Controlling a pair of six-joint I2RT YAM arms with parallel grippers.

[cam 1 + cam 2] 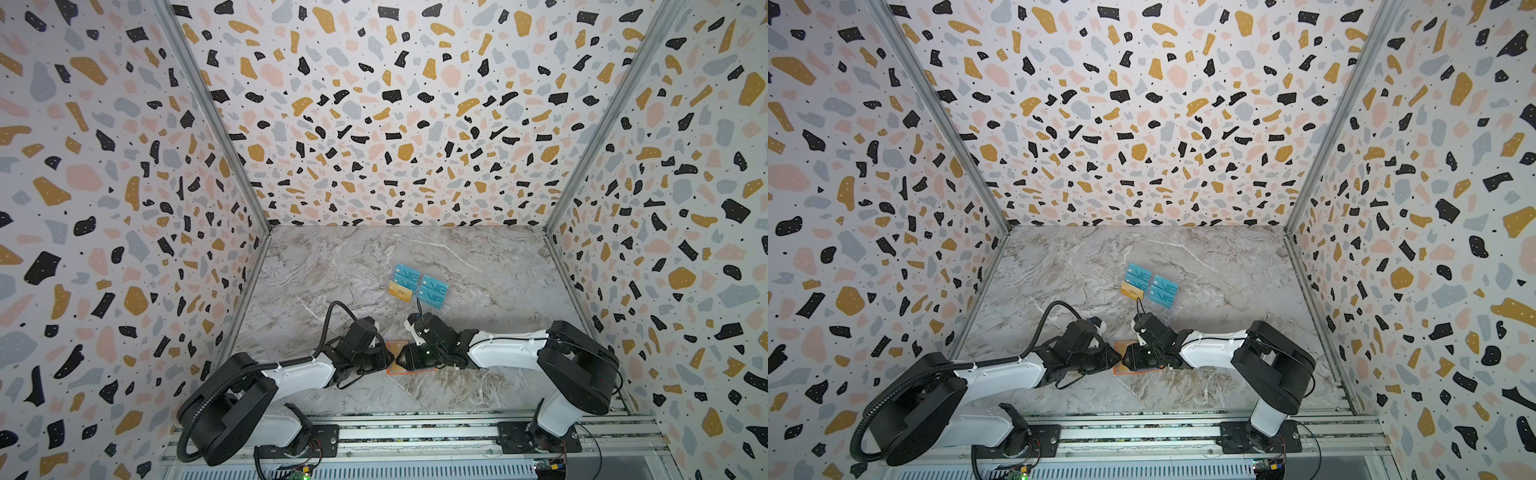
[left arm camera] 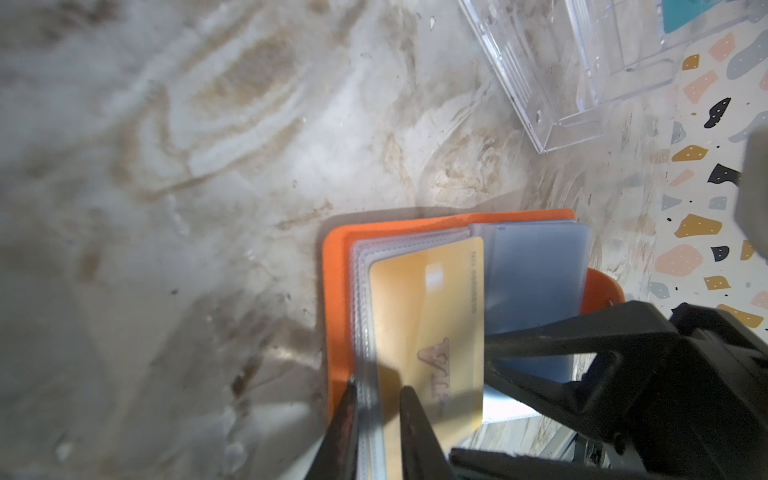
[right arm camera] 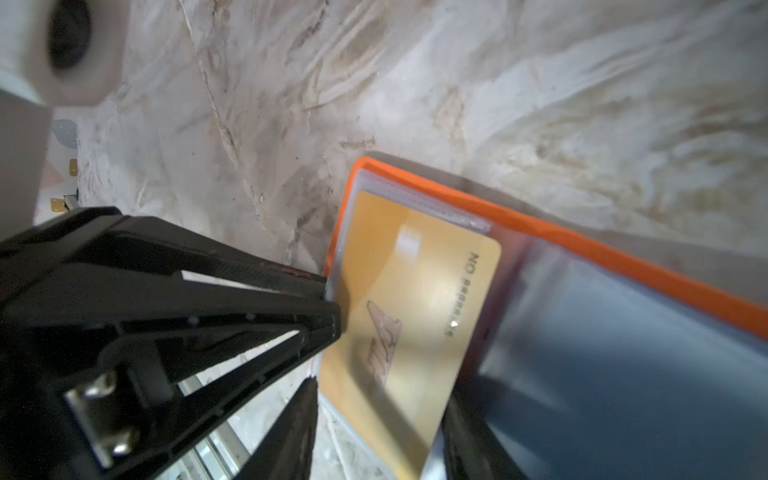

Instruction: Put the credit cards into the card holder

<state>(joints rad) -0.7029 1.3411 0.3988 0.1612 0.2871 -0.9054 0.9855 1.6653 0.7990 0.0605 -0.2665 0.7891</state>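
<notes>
- Terrazzo-print walls (image 1: 374, 104) on three sides: pink, grey, ochre and black blotches.
- Grey-veined marble worktop (image 1: 332, 257).
- Metal corner posts (image 1: 218, 124).
- Slotted metal rail (image 1: 415, 430) along the front.
- Soft, even light.

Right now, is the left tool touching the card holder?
Touching. The left wrist view shows the left tool closed on the clear sleeves of the card holder, with a finger on each side of the stack.

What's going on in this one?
Both arms meet over the open orange card holder. The left gripper pinches the edge of its clear sleeves, while the right gripper is part open beside a gold card at a sleeve, not clearly inside yet. More cards wait in the clear rack.
</notes>
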